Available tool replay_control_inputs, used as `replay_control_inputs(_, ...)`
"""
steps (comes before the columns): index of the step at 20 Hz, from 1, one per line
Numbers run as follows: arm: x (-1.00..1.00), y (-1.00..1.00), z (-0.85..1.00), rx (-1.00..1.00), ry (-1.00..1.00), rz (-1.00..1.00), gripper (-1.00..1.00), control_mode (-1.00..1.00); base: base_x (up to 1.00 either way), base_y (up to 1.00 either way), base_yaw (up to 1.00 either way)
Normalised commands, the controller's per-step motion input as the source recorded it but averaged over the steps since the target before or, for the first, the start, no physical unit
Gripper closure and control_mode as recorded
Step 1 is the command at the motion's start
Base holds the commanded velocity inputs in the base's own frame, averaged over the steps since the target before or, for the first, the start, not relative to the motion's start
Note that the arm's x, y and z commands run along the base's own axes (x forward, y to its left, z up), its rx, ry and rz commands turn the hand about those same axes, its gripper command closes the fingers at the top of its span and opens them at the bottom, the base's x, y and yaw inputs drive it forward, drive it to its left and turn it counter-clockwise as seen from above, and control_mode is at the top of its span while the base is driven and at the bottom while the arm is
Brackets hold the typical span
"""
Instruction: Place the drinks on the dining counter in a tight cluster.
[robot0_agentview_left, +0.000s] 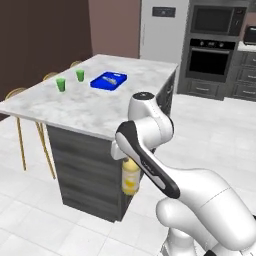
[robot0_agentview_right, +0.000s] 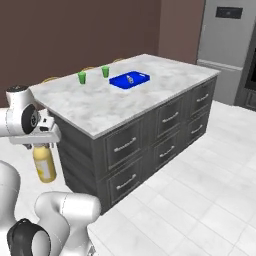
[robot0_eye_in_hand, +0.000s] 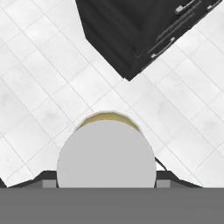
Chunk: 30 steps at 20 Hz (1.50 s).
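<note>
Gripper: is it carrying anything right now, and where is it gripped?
Yes. The gripper holds the yellow juice bottle by its top, at the grey cap; the bottle hangs upright below it, off the floor, beside the dining counter.

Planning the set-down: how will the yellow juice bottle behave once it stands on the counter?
The juice bottle is tall and narrow, so it probably tips if nudged. It looks full, likely heavy. Hanging from the gripper by its cap, it may swing.

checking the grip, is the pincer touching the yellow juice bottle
Touching. In the right base view the pincer is closed on the top of the yellow juice bottle, which hangs from it clear of the floor.
</note>
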Motion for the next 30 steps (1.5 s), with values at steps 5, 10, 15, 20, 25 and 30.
replay_control_inputs(5,0.0,0.0,0.0,0.0,0.0,0.0,1.0,1.0,0.68,0.49,-0.18)
replay_control_inputs(10,0.0,0.0,0.0,0.0,0.0,0.0,1.0,1.0,0.64,0.55,-0.13)
replay_control_inputs(15,0.0,0.0,0.0,0.0,0.0,0.0,1.0,1.0,0.64,0.52,-0.15)
replay_control_inputs(20,0.0,0.0,0.0,0.0,0.0,0.0,1.0,1.0,0.61,0.51,-0.19)
replay_control_inputs(25,0.0,0.0,0.0,0.0,0.0,0.0,1.0,1.0,0.61,0.51,-0.2)
replay_control_inputs(30,0.0,0.0,0.0,0.0,0.0,0.0,1.0,1.0,0.6,0.5,-0.21)
